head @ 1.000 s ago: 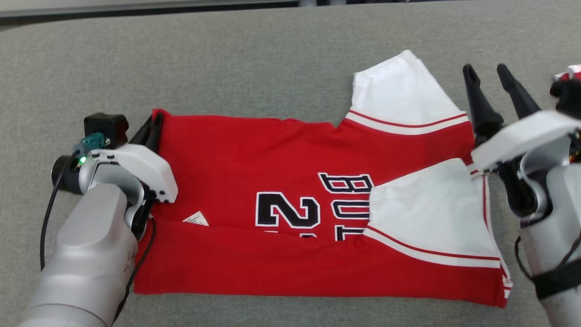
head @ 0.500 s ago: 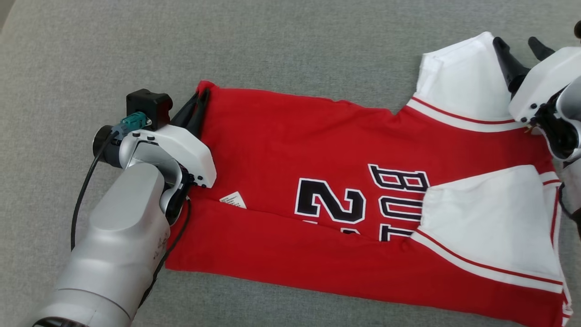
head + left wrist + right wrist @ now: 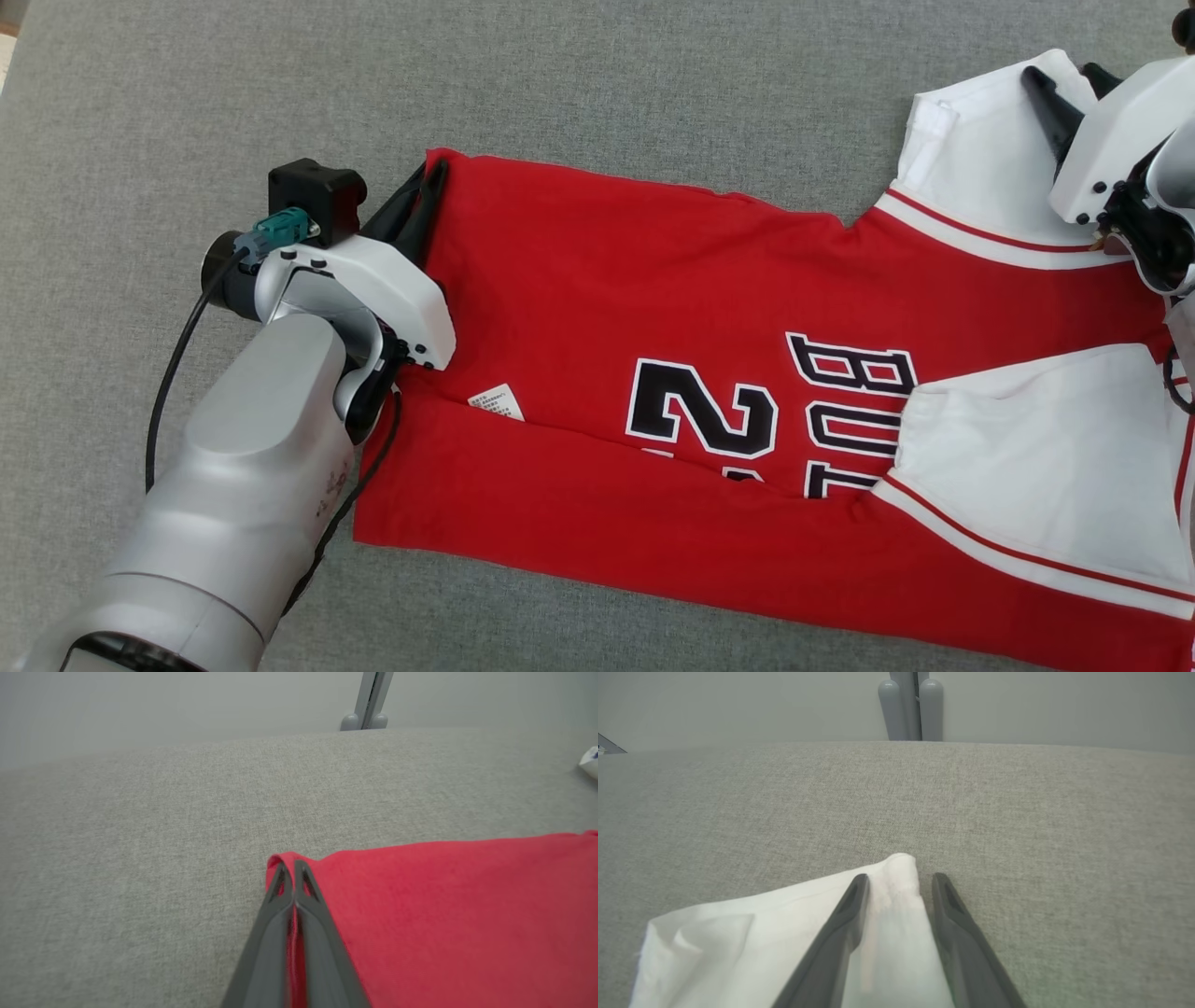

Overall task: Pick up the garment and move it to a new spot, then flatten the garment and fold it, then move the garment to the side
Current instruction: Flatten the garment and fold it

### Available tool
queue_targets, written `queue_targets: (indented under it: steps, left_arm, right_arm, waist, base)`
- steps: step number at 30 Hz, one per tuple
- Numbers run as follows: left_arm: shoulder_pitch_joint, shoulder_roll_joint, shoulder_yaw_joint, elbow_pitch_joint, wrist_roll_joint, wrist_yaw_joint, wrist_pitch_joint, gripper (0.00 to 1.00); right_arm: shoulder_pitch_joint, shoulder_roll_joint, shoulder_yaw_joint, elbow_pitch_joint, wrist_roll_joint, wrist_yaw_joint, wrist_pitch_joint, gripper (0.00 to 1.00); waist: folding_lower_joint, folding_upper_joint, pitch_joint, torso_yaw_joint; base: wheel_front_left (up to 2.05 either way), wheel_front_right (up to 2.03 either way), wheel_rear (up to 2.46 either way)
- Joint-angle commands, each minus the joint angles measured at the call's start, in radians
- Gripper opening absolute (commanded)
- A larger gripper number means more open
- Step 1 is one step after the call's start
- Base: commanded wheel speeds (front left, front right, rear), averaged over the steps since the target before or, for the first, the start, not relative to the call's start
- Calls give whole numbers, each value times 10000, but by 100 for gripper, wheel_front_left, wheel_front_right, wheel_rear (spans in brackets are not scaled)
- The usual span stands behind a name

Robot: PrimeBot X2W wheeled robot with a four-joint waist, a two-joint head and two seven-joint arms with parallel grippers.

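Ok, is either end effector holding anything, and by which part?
The left end effector is shut on the red jersey, pinching its far hem corner. The right end effector straddles a corner of the white sleeve, jaws apart, gripping nothing yet.

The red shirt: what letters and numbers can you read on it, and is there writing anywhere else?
"2": black number on the red shirt; the fold cuts off anything next to it.
"BU": black letters on the same shirt; the rest goes under the folded-over red side.
White tag on the shirt: print too small to read.
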Motion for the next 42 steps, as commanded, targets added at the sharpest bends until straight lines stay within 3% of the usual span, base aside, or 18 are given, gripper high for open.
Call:
queue_targets:
  steps: [1, 6, 15, 22, 32, 42]
  left_arm:
    - [-189, 88, -31, 34, -87, -15, -66, 0]
    - [-264, 168, -179, 167, -261, -15, -88, 0]
    - [-564, 312, -416, 285, -414, -16, -131, 0]
    - [-957, 403, -145, 396, -395, 77, -138, 0]
    - [-190, 458, 215, 204, 80, 114, -141, 0]
    - [1119, 801, 400, -461, 401, 12, -142, 0]
  right_arm:
    - [-35, -30, 82, 65, 101, 0, -26, 0]
    - [-194, -204, 468, 21, 367, 0, -538, 0]
    - [-605, -563, 1071, 89, 176, -2, -2606, 0]
    - [-986, -424, 1731, 384, -247, -2, -4103, 0]
    - [-205, -312, 2411, 440, 564, 0, -5113, 0]
    - [1600, -831, 2907, -1054, 2165, 0, -5591, 0]
  waist:
    - [0, 0, -3, -1]
    - [0, 0, -60, -45]
    - [0, 0, -209, -154]
    - [0, 0, -310, -275]
    - [0, 0, -1011, -469]
    - [0, 0, -1923, -725]
  base:
    - [0, 0, 0]
    - [0, 0, 0]
    - [0, 0, 0]
    - [0, 0, 0]
    - [0, 0, 0]
    - [0, 0, 0]
